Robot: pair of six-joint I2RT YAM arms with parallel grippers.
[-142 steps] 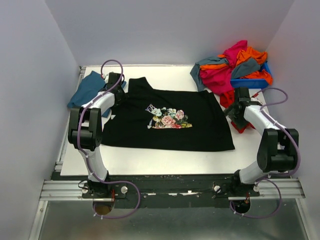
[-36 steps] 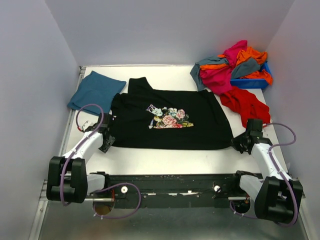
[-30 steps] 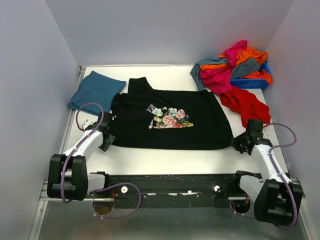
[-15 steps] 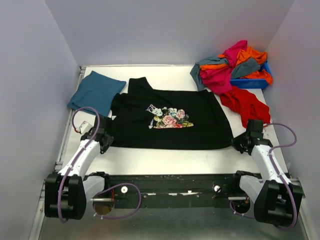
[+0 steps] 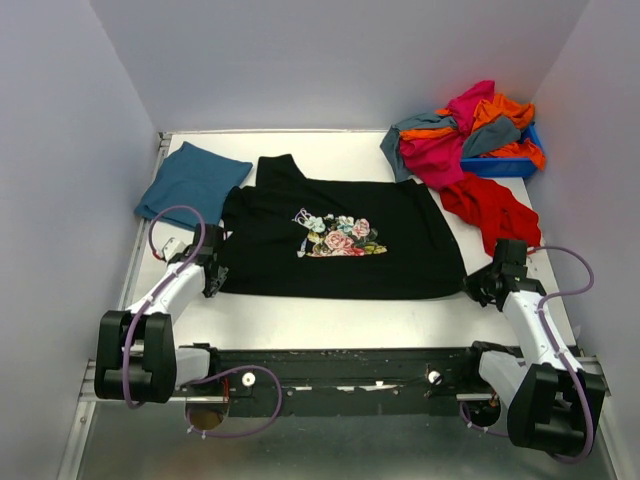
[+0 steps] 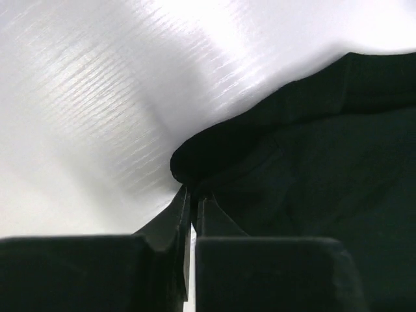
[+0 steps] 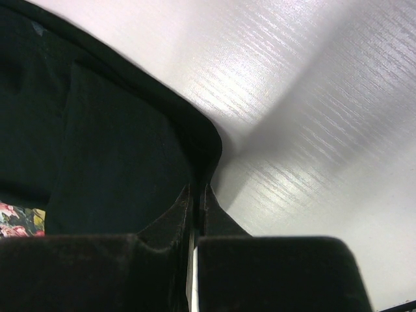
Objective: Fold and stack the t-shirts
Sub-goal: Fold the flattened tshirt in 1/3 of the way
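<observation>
From above, I see the black t-shirt (image 5: 340,250) spread flat mid-table (image 5: 340,325), print up, its long axis running left to right. My left gripper (image 5: 212,275) sits at its near-left corner and my right gripper (image 5: 480,283) at its near-right corner, each arm nearest its own end. The whole body of cloth lies beyond them, toward the far wall. A folded teal t-shirt (image 5: 190,185) rests far left; a red t-shirt (image 5: 495,212) and the heaped t-shirts (image 5: 465,135) over the blue bin (image 5: 500,165) sit far right.

On the left wrist view, the fingers are pressed nearly together, pinching the rounded hem corner at their tips.

On the right wrist view, the fingers are likewise pressed together on the hem edge, with bare table to the right.

I judge the next move to be lifting both corners evenly and carrying them away from me
</observation>
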